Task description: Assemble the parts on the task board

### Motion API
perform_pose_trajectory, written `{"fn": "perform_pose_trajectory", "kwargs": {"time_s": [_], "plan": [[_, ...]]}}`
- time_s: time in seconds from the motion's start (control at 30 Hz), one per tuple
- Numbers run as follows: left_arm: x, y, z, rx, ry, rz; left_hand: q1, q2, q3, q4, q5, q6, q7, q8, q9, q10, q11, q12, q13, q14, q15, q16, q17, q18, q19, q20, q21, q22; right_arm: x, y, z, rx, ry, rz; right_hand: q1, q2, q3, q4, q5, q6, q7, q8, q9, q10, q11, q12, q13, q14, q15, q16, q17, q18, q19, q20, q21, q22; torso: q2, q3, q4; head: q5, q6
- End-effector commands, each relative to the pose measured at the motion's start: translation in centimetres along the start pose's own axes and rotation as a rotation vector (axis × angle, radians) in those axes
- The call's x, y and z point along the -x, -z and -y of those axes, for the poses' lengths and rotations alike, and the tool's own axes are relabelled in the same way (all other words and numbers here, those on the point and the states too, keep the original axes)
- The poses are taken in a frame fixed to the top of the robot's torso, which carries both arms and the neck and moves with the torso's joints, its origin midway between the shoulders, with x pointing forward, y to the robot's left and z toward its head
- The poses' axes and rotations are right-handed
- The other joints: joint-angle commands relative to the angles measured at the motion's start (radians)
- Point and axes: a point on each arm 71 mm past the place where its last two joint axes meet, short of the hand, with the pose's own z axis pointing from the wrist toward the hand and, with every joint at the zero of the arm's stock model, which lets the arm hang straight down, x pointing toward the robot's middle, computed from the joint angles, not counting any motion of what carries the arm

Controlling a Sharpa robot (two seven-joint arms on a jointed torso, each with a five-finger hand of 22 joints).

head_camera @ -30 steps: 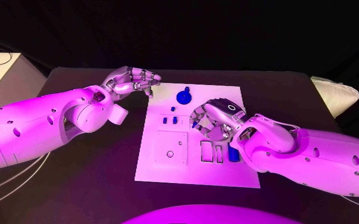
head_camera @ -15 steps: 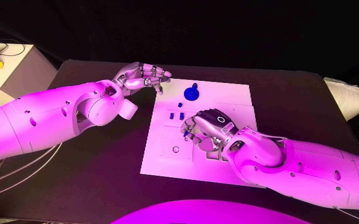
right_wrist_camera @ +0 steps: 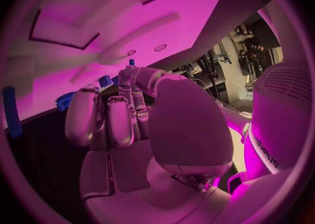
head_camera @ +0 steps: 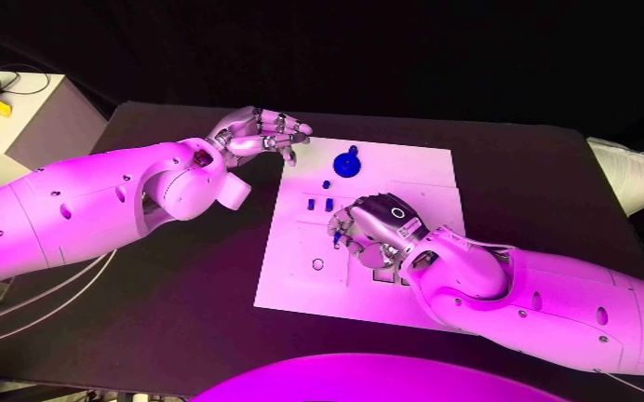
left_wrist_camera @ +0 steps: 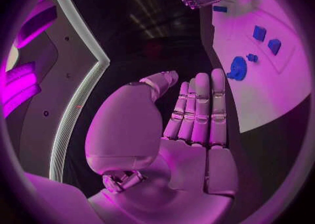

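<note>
The white task board (head_camera: 403, 165) lies mid-table. A blue gear (head_camera: 348, 165) (left_wrist_camera: 237, 69) (right_wrist_camera: 63, 100) sits near its far edge, and two small blue parts (head_camera: 315, 205) (left_wrist_camera: 265, 37) stand just nearer. My right hand (head_camera: 365, 230) (right_wrist_camera: 125, 108) hovers over the board's middle with its fingers curled; its thumb and a finger pinch a small blue part (right_wrist_camera: 131, 62). My left hand (head_camera: 261, 137) (left_wrist_camera: 197, 113) hangs off the board's far left corner, fingers side by side and thumb apart, holding nothing. A long blue bar (right_wrist_camera: 8, 111) lies on the board.
A white box (head_camera: 54, 113) stands beyond the table's left side. A pale object (head_camera: 617, 165) lies at the right edge. The board's near left part has a square recess with a small hole (head_camera: 318, 264). My right forearm (head_camera: 537, 295) covers the board's near right corner.
The camera has shifted. My right hand has moved from the board's right side toward its middle and a little nearer to me. The left hand has stayed by the far left corner.
</note>
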Motion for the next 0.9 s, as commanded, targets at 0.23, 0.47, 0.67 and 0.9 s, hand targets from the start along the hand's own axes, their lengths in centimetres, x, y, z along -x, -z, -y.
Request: {"fn": "perform_pose_trajectory", "kwargs": {"time_s": [0.23,0.47,0.67,0.9], "plan": [[-0.08,-0.03,0.05,-0.006,0.008,-0.006,0.01,0.004,-0.007,-0.001,0.002,-0.002,-0.002,0.004,0.001,-0.007,0.002,0.005,-0.002,-0.006,0.001,-0.003,-0.002,0.007,0.006,-0.001,-0.004,-0.001,-0.25,0.17,-0.05,0.002,0.021,-0.029,-0.011,0.002,0.005,-0.001,0.003,0.005,0.001,0.003,0.001,0.036,-0.031,0.003,0.0,0.044,-0.006,-0.004,0.0,-0.014,0.001,-0.004,-0.004,0.019,0.0,0.0008,-0.0002,0.001,-0.006],[-0.05,-0.01,0.04,-0.005,0.008,-0.006,0.01,0.004,-0.007,-0.001,0.002,-0.002,-0.002,0.004,0.001,-0.007,0.002,0.005,-0.002,-0.006,0.001,-0.003,-0.002,0.007,0.006,-0.001,-0.004,-0.001,-0.33,0.23,-0.12,0.004,0.017,-0.036,-0.014,0.002,0.005,-0.001,0.004,0.006,0.001,0.003,0.001,0.037,-0.03,0.002,0.001,0.044,-0.005,-0.004,0.0,-0.014,0.001,-0.004,-0.003,0.02,0.0,0.0008,0.0001,0.001,-0.007],[0.03,0.03,0.01,-0.003,0.008,-0.004,0.01,0.004,-0.007,-0.001,0.002,-0.002,-0.002,0.004,0.001,-0.007,0.002,0.005,-0.002,-0.006,0.001,-0.003,-0.002,0.007,0.006,-0.001,-0.004,-0.001,-0.37,0.29,-0.01,0.0,0.018,-0.04,-0.014,0.002,0.005,-0.001,0.004,0.006,0.001,0.003,0.001,0.037,-0.03,0.002,0.001,0.044,-0.005,-0.004,0.0,-0.014,0.001,-0.004,-0.003,0.02,0.0,0.0002,0.0002,0.0,-0.009],[0.08,0.06,-0.01,-0.002,0.008,-0.003,0.011,0.004,-0.009,0.0,0.002,-0.002,-0.001,0.004,0.002,-0.008,0.003,0.006,-0.003,-0.006,0.001,-0.004,-0.002,0.006,0.008,-0.001,-0.006,-0.003,-0.38,0.3,-0.05,0.001,0.017,-0.041,-0.014,0.002,0.005,-0.001,0.004,0.006,0.001,0.003,0.001,0.037,-0.03,0.002,0.001,0.044,-0.005,-0.004,0.0,-0.014,0.001,-0.004,-0.003,0.02,0.0,0.0,0.0005,0.0,-0.01]]}}
